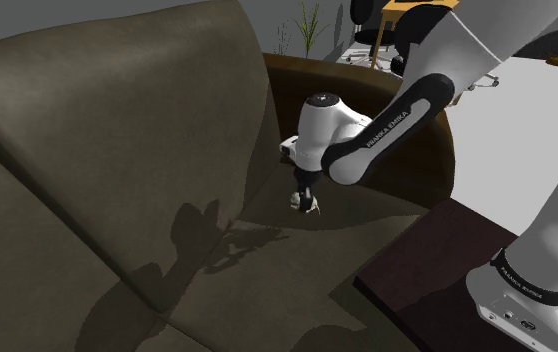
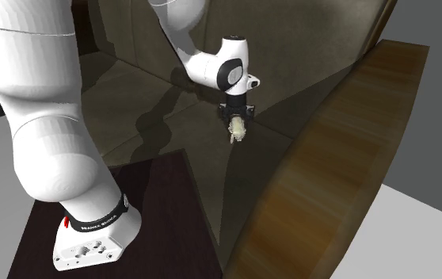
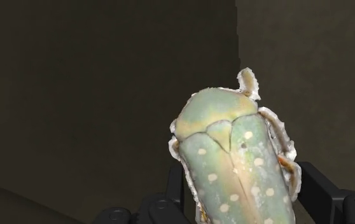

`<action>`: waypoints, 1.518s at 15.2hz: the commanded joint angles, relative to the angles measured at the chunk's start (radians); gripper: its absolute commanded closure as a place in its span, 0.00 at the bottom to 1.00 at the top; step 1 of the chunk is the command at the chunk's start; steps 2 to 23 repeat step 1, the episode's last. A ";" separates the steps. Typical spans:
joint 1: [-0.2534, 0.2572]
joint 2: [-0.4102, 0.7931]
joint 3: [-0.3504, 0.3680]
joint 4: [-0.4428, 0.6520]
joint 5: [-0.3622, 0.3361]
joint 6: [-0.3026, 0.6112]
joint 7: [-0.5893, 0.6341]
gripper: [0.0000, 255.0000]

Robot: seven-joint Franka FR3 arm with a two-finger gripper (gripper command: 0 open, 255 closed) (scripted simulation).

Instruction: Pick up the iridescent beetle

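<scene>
Grasping the pale-green spotted beetle [image 3: 233, 167], the end effector [image 1: 306, 199] hangs over the sofa [image 1: 117, 150] (arm [image 1: 392, 125] reads "FRANKA EMIKA").

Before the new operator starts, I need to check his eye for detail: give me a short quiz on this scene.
1. True or false: the black two-finger tool hangs open and empty.
2. The back of the pale green, oval beetle carries: A cream spots, B red stripes, C nothing.
3. Fill in: under the tool lies a dark olive-brown cushioned ____.
Key: 1 false, it clasps the beetle; 2 A; 3 sofa.
</scene>
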 commanded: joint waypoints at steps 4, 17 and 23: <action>-0.002 -0.008 0.001 -0.002 0.003 -0.006 -0.003 1.00; -0.002 -0.008 0.001 -0.002 0.003 -0.006 -0.003 1.00; -0.002 -0.008 0.001 -0.002 0.003 -0.006 -0.003 1.00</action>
